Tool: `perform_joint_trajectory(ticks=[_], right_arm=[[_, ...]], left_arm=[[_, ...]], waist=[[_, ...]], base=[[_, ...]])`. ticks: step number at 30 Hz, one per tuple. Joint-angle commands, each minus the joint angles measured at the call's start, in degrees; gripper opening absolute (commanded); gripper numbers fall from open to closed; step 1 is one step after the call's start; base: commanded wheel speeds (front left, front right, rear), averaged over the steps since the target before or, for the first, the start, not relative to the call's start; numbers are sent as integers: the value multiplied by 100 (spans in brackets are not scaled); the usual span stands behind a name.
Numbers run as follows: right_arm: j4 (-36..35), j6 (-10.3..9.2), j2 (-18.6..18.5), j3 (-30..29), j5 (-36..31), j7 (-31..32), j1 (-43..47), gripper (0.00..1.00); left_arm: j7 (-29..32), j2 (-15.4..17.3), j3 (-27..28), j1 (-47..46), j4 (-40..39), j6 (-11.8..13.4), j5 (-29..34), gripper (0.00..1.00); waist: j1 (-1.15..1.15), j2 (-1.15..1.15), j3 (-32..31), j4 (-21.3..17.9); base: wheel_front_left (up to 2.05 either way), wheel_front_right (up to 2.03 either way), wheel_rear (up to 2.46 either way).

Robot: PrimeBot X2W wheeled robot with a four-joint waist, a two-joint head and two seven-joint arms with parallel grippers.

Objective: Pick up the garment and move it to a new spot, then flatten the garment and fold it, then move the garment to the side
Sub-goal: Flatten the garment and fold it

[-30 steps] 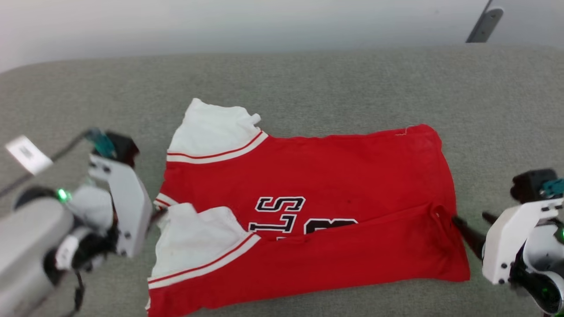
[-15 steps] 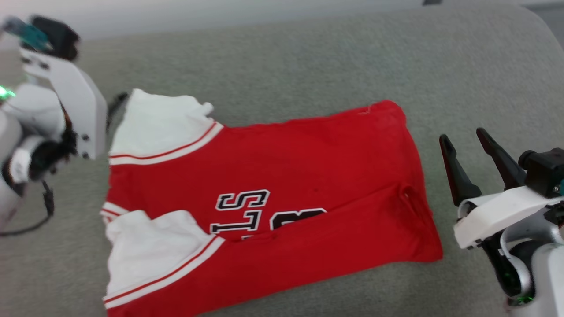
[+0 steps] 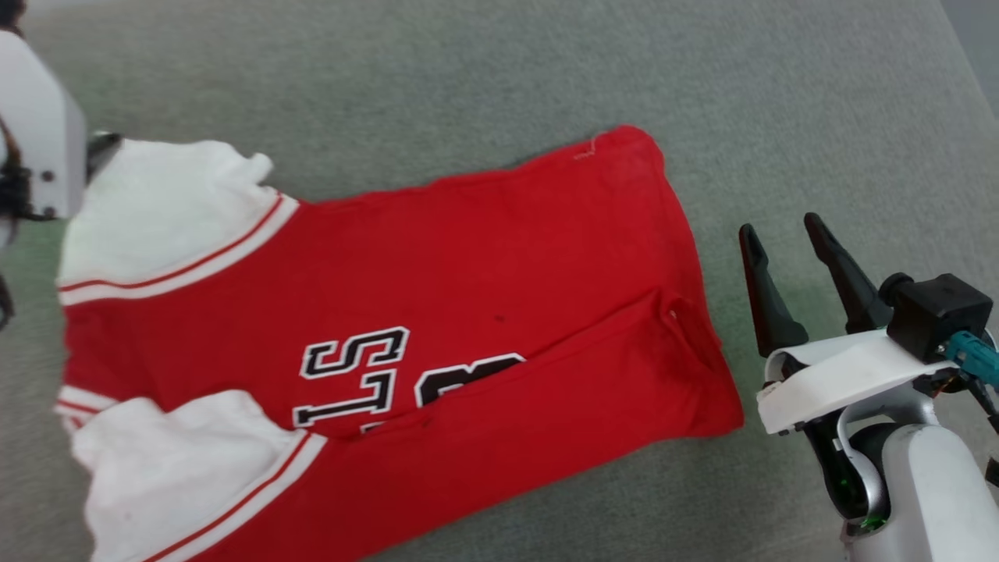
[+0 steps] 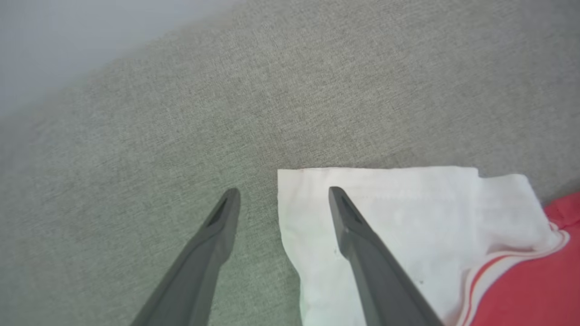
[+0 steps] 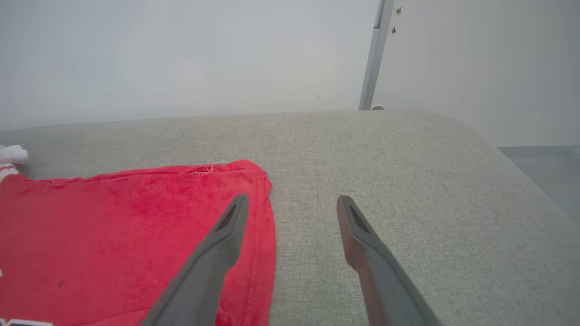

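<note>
The garment (image 3: 468, 257), a red T-shirt with white sleeves and black-and-white lettering, lies spread on the grey cushion, its near long edge folded over the front. My right gripper (image 3: 780, 234) stands open just right of the hem, holding nothing; in the right wrist view the garment (image 5: 136, 226) hem's far corner lies ahead, beyond the left finger. My left gripper (image 4: 281, 194) is open over the far corner of the white sleeve (image 4: 408, 217), one finger above the cloth, one above bare cushion. In the head view its white housing (image 3: 39, 133) sits at the left edge by the far sleeve.
The grey cushion (image 3: 468, 70) stretches beyond and to the right of the shirt, with its rounded right edge (image 5: 507, 149) dropping to the floor. A pale wall (image 5: 181, 54) and a metal post (image 5: 371, 54) stand behind it.
The head camera has tilted down and turned, shifting the whole picture. My right gripper has come off the hem and now points up, open. My left gripper has moved from the near sleeve to the far one.
</note>
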Motion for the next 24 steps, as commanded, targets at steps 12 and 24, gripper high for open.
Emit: perform_joint_trajectory(ticks=[12, 24], right_arm=[[7, -10, 95, -38, 25, -18, -157, 100], [-190, -10, 113, 99, 248, 1062, -650, 100]], left_arm=[[930, -268, -37, 66, 870, 7, -473, 16], [1455, -420, -15, 89, 596, 241, -720, 0]], waist=[[0, 0, 429, -270], [0, 0, 471, -159]], base=[[0, 0, 0], [0, 0, 0]])
